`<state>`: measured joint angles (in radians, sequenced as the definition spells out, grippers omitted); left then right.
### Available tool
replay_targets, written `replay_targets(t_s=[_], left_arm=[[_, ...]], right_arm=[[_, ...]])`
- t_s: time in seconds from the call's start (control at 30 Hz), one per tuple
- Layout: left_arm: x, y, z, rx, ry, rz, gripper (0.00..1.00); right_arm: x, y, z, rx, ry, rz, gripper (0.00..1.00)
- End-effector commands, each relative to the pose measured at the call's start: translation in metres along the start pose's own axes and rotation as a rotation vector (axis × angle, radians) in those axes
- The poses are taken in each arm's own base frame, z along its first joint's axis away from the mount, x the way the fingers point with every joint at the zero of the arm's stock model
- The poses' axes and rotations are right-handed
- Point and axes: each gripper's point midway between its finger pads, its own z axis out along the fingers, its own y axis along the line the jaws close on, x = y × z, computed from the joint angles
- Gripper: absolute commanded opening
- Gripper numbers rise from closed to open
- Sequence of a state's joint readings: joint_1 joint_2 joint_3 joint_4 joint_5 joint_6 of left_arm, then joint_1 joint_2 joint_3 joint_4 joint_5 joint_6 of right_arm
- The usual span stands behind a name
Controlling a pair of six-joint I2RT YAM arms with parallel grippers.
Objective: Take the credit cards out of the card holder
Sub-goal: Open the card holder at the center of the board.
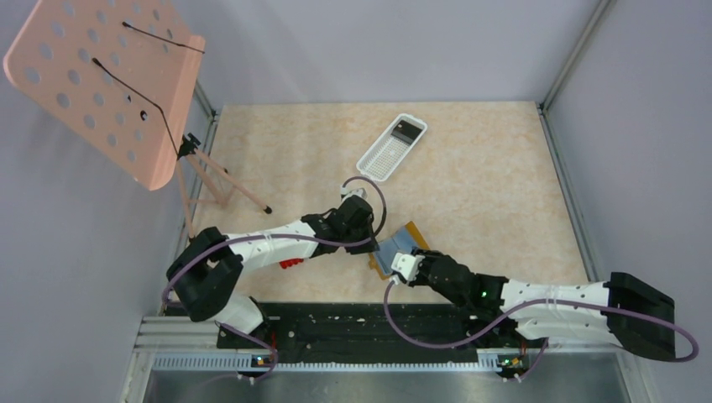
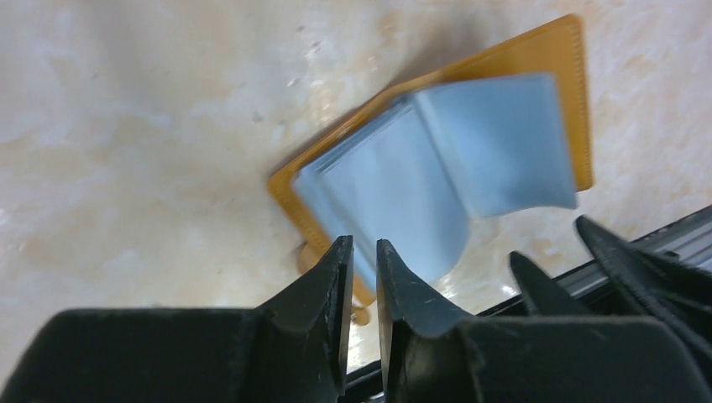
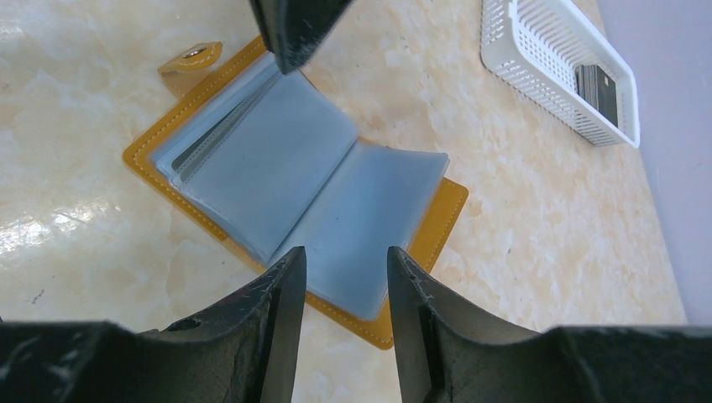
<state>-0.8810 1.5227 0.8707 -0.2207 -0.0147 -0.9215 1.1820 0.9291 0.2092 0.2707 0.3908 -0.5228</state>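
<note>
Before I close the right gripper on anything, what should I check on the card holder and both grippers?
1. Card holder lying open: ok, its clear sleeves are fanned out.
2. Right gripper open: ok, jaws apart above the holder's near edge.
3. Left gripper gripping a sleeve: cannot tell, jaws nearly closed at the sleeve edge.
4. A card edge exposed to grab: cannot tell, the left stack shows grey layers but no clear edge.
5. White tray out of the way: ok, well apart from the holder, one dark card inside.
</note>
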Motion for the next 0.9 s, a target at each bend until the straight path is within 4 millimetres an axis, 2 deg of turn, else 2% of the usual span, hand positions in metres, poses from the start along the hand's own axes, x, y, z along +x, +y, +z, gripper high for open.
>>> replay_targets(t_s=[0.0, 0.17, 0.4, 0.63, 0.87], left_arm=[[0.001, 0.016, -0.015, -0.036, -0.037, -0.007, 0.23], [0.006, 0.026, -0.025, -0.036, -0.051, -0.014, 0.23], [0.011, 0.019, -0.017, 0.032, -0.042, 0.023, 0.34], [0.004, 0.016, -0.012, 0.024, -0.055, 0.028, 0.38], [0.012, 0.015, -0.003, 0.031, -0.012, 0.028, 0.38]], right_arm=[[-0.007, -0.003, 0.003, 0.031, -0.016, 0.037, 0.40], [-0.018, 0.012, 0.005, -0.073, -0.051, 0.006, 0.43], [-0.022, 0.031, 0.011, -0.183, -0.063, -0.061, 0.57], [-0.026, 0.034, 0.025, -0.187, -0.052, -0.097, 0.62], [-0.023, 0.036, 0.036, -0.177, -0.032, -0.130, 0.62]])
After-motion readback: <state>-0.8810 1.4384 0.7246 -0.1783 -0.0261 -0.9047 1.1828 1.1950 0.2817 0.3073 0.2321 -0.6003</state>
